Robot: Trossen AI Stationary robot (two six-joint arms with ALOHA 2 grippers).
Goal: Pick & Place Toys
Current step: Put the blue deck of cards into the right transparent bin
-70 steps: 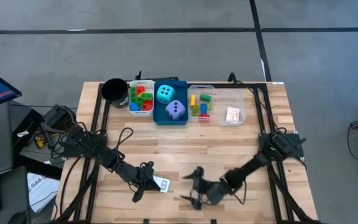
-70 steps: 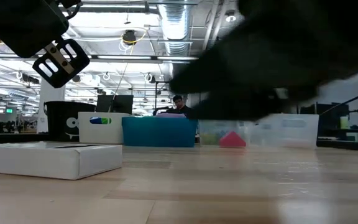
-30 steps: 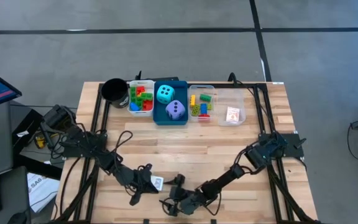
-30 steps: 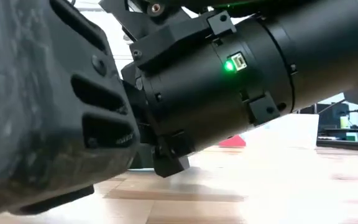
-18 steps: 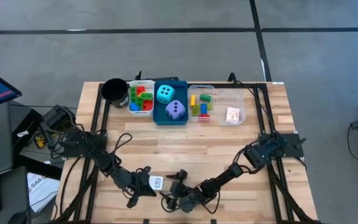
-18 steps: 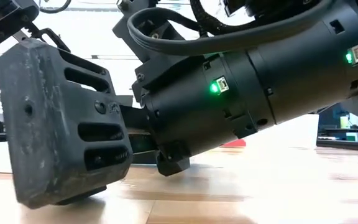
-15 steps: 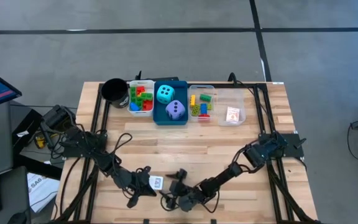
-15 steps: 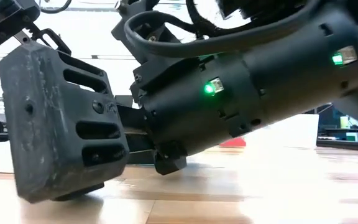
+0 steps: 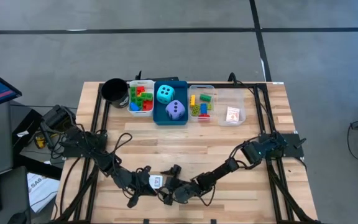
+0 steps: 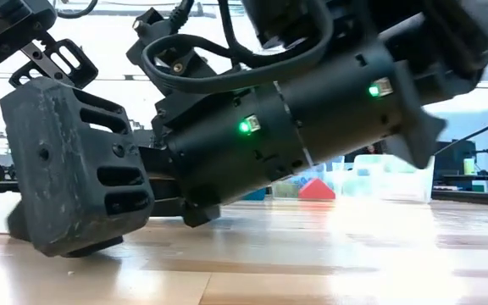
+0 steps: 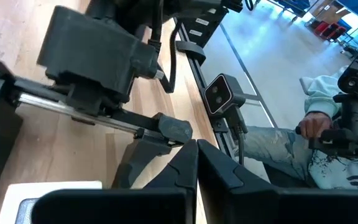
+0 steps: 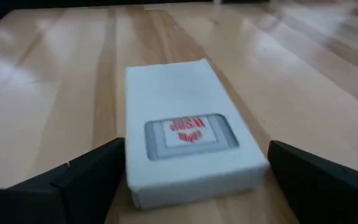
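- Down at the table's near edge, the right gripper (image 9: 166, 188) lies low over the wood with its fingers (image 12: 73, 180) spread wide, one on each side of a small white card box (image 12: 188, 155) that lies flat, red print on its top face.
- The fingers flank the box; contact cannot be told.
- Just beside it on the left, the left gripper (image 9: 143, 185) also sits low by the same box (image 9: 156, 182); its fingers are together.
- Farther back stand a black cup (image 9: 114, 91), a white tray (image 9: 131, 107) of bricks (image 9: 142, 98), a blue tray (image 9: 183, 118) with a cyan die (image 9: 165, 94) and purple die (image 9: 175, 110), and clear trays (image 9: 214, 104) with more bricks (image 9: 200, 104) and a card (image 9: 232, 115).
- Beyond the table, a person (image 11: 331, 146) sits.
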